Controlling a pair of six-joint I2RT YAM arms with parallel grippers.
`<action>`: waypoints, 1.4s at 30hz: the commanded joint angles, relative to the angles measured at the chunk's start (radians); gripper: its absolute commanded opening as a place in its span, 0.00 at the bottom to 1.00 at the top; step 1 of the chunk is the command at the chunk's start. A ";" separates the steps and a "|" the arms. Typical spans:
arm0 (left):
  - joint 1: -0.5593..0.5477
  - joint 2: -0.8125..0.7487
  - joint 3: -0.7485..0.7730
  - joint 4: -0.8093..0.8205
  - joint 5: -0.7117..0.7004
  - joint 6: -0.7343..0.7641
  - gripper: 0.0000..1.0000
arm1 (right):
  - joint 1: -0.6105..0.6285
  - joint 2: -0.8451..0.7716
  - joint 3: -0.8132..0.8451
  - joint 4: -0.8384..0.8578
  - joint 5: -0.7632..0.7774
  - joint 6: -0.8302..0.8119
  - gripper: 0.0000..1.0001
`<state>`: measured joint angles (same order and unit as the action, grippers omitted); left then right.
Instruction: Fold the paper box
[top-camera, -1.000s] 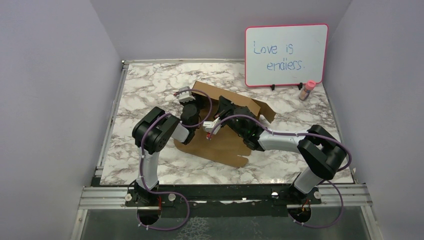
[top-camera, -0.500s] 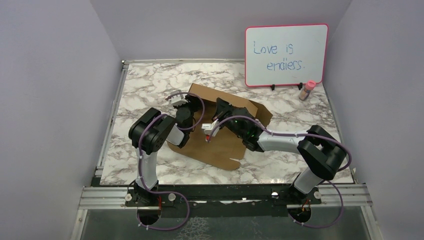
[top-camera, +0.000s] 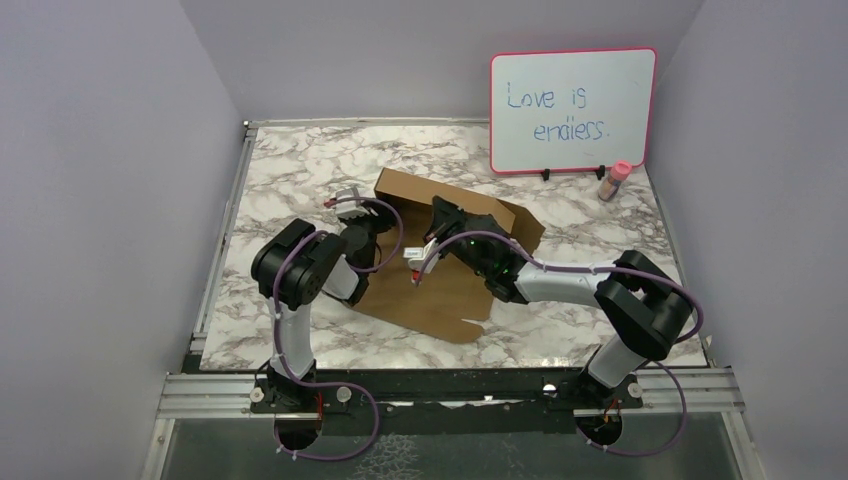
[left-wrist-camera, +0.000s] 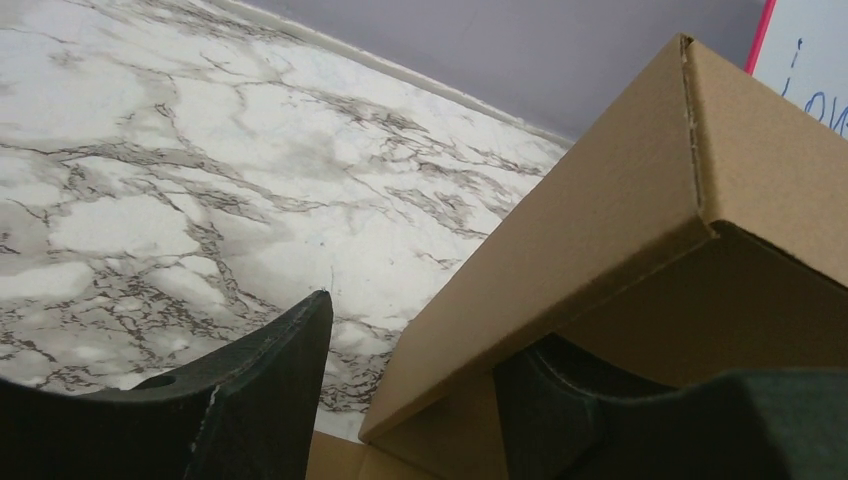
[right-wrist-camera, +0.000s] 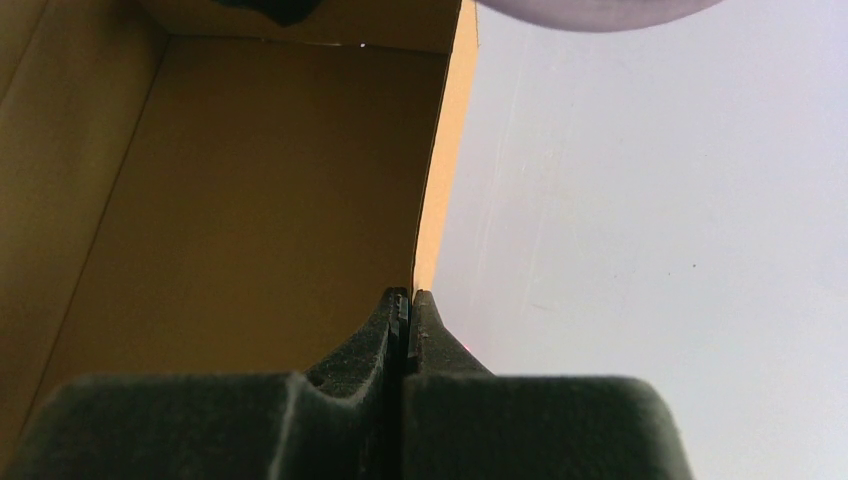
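Item: paper box (top-camera: 440, 300), plain brown corrugated cardboard, matte and unmarked, partly folded into a shallow rectangular tray.
Location: the box is set askew near the middle of the table (top-camera: 300, 170), between the two arms and in front of the whiteboard (top-camera: 572, 110).
Form: the far wall and far-left corner are raised. In the left wrist view a crisp folded corner (left-wrist-camera: 690, 130) is seen, with a slightly ragged crease line. The near panel is laid flat on the table, with a small notch cut in its near edge.
Interior: smooth brown floor and walls (right-wrist-camera: 250, 200) are shown in the right wrist view, meeting at straight creases. One wall's cut edge is lit pale orange.
Contents: the right gripper (right-wrist-camera: 405, 300) is reached into the tray.
Right gripper: the black fingers are pressed flat together, with only a thin seam between them. Their tips lie at the lower end of the wall's cut edge. Whether cardboard is pinched there cannot be told.
Left gripper (left-wrist-camera: 425, 335): the black, curved fingers (left-wrist-camera: 250, 400) are spread apart at the box's left side. The raised wall stands between them, and marble is visible between the left finger and the cardboard, so nothing is clasped.
Table: white marble pattern with grey-brown veins, glossy, framed by a pale rim.
Whiteboard: pink-framed, with rounded corners, propped upright at the far right. "Love is endless." is handwritten on it in blue.
Bottle (top-camera: 613, 180): small, pink-capped, standing just beside the whiteboard's right foot.
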<state>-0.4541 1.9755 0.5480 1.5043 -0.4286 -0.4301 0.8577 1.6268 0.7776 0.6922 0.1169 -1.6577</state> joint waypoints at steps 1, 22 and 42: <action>0.031 -0.051 -0.036 0.121 0.013 0.018 0.59 | 0.006 0.013 -0.009 -0.125 -0.012 0.027 0.01; 0.045 0.013 0.065 0.195 0.109 0.033 0.61 | 0.006 0.015 -0.011 -0.136 -0.016 0.035 0.01; 0.046 -0.012 0.087 0.019 -0.176 0.007 0.24 | 0.006 0.023 -0.008 -0.147 -0.015 0.043 0.01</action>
<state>-0.4488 1.9865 0.6281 1.5215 -0.3630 -0.3805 0.8581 1.6283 0.7887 0.6838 0.1104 -1.6421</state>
